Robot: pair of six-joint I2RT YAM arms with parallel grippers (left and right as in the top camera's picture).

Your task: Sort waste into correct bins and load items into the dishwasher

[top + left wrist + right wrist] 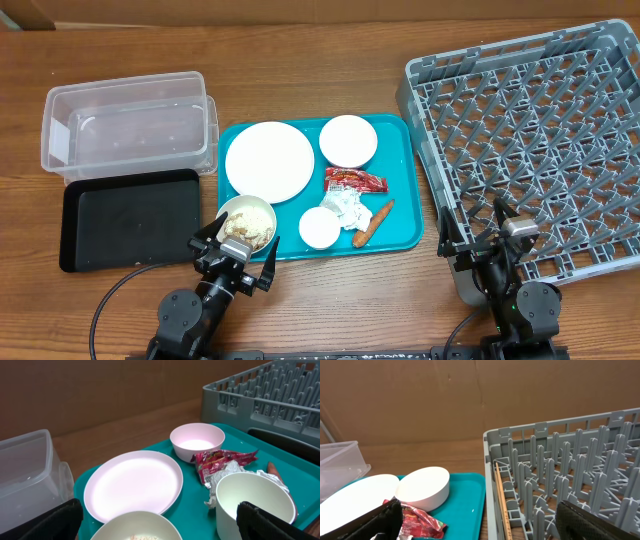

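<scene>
A: Is there any writing you can read on the red wrapper [354, 181]?

B: Only some small white print, and it is too small for me to read. No label shows on the other things.

A: Where does it lie?

B: On the teal tray [405, 190], in the middle, between the empty bowl [348, 140] and the white cup [320, 228]. A crumpled paper [347, 208] touches it, and a carrot [374, 222] lies just beside that. The big plate [269, 161] and a bowl of food [247, 222] are on the tray too.

A: And the bins?

B: A clear tub [128, 125] and a black tray [130, 218] stand to the left on the tabletop [330, 300]; the grey dish rack [540, 130] is to the right.

A: The arms?

B: The left gripper [240, 242] hangs by the bowl of food, jaws wide apart, holding nothing. The right gripper [472, 228] is at the near corner of the rack, jaws also apart.
</scene>
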